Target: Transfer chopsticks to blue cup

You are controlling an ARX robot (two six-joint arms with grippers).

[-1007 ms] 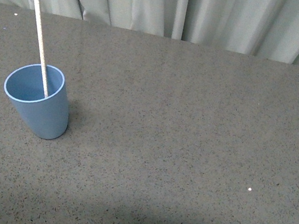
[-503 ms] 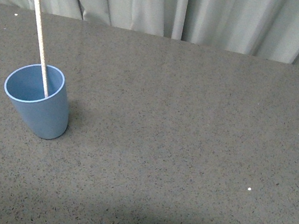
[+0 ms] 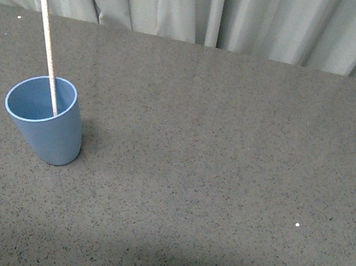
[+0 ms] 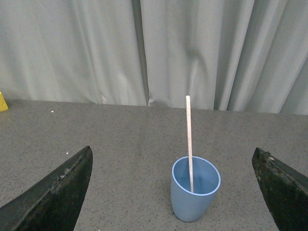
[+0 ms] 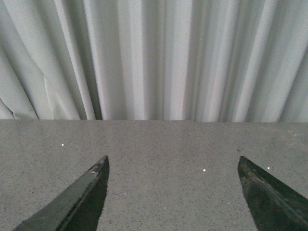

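The left tool (image 4: pixel 175 187) stands spread wide with nothing between its dark fingers (image 4: pixel 53 192), which frame the blue cup (image 4: pixel 195 188) from a distance back, clear of it on both sides. The right tool (image 5: pixel 173 192) is likewise spread and empty, its fingers over bare table (image 5: pixel 154 144) with only the grey curtain (image 5: pixel 154 57) beyond; the cup does not show in that view. Neither arm shows in the front view. The chopstick (image 3: pixel 47 46) already stands in the blue cup (image 3: pixel 45 119), its lower end down inside near the far wall and its upper part rising well above the rim, leaning back and a little left of the cup toward the curtain. By the look of it, it is a light, stiff, thin stick with a smooth surface, so it would roll or slip easily in a loose pinch; the free length above the cup's rim is the natural place to take it. The cup itself looks like light plastic that a nudge could tip. It holds only that one stick; nothing else shows inside. The transfer appears complete.
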